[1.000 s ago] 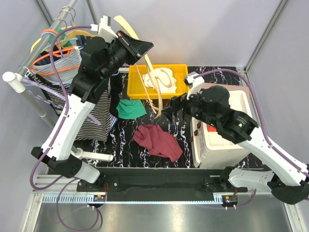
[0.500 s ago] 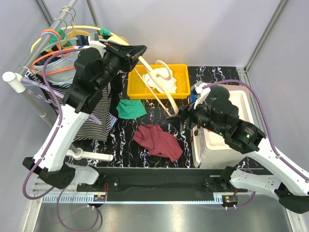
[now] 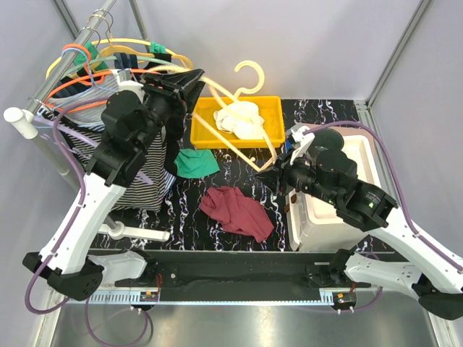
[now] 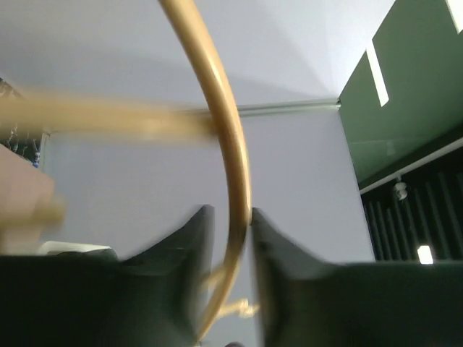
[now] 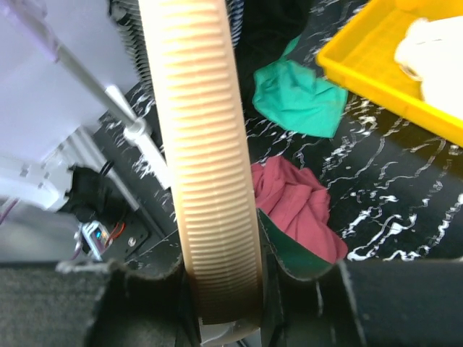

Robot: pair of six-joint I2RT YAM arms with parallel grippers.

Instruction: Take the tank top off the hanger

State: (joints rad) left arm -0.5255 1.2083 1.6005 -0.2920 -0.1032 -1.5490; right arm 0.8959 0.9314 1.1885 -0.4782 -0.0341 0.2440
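Note:
A bare cream hanger [image 3: 258, 74] stretches between my two grippers above the table, hook up over the yellow bin. My left gripper [image 3: 195, 78] is high at the back left. In the left wrist view the hanger's thin rod [image 4: 231, 144] runs between that gripper's [image 4: 230, 211] parted jaws, with a gap on one side. My right gripper [image 3: 273, 176] is shut on the hanger's ribbed arm [image 5: 210, 181], jaws [image 5: 217, 278] pressed to both its sides. A crumpled maroon garment [image 3: 237, 211] [image 5: 296, 202] lies on the table below. I cannot tell whether it is the tank top.
A green cloth [image 3: 195, 163] [image 5: 296, 90] lies left of the maroon one. The yellow bin [image 3: 199, 141] holds a white garment. A white box [image 3: 325, 217] sits under the right arm. A rack [image 3: 87, 72] with coloured hangers and a striped garment [image 3: 145, 173] stands at the left.
The hanger swung round so its hook now points up over the bin. The right gripper closed on its lower arm. The left jaws opened around the rod.

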